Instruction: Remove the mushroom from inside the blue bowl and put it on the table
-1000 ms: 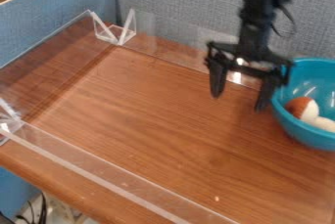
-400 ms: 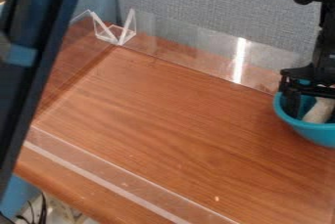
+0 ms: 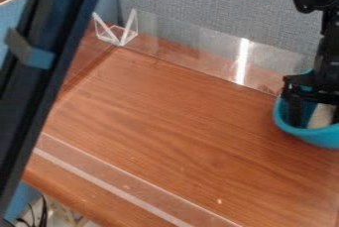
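Your claw (image 3: 312, 103) hangs wide open, fingers down inside the blue bowl (image 3: 299, 130). The mushroom sits beneath it, only partly hidden from you. Close off-centre and a finger may nudge the mushroom aside, or catch the glossy wall and shove the bowl across the table (image 3: 159, 122).

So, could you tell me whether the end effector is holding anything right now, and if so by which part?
Nothing is held. The end effector hangs open over the blue bowl, and the mushroom is only partly hidden behind it.
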`<act>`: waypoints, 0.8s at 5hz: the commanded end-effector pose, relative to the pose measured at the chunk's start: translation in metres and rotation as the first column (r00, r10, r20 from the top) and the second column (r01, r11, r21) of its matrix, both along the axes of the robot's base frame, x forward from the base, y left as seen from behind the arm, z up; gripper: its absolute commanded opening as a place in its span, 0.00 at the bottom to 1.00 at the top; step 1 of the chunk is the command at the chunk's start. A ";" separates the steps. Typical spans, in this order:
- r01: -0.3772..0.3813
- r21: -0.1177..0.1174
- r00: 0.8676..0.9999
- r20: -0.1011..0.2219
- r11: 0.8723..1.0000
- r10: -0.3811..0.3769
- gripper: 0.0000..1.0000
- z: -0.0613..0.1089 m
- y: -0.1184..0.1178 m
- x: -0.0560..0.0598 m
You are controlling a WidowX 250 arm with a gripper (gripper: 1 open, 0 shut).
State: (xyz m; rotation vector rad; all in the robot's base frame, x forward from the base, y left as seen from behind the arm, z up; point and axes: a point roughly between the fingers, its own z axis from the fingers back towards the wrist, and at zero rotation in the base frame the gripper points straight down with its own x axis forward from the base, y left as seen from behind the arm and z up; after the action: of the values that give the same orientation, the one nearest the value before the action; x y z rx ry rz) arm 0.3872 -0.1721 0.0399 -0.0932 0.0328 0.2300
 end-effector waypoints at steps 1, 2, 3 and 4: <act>0.028 -0.016 0.999 0.045 0.999 -0.028 0.00 0.013 -0.010 0.011; -0.006 -0.020 0.999 0.049 1.000 0.007 0.00 0.026 -0.009 0.015; -0.040 -0.024 0.998 0.050 0.999 0.042 0.00 0.037 -0.008 0.019; 0.006 -0.027 0.999 0.050 1.000 -0.004 0.00 0.038 -0.008 0.019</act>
State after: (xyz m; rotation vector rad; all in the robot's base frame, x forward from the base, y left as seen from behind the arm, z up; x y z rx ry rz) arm 0.3938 -0.1770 0.0500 -0.0913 0.0548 0.2285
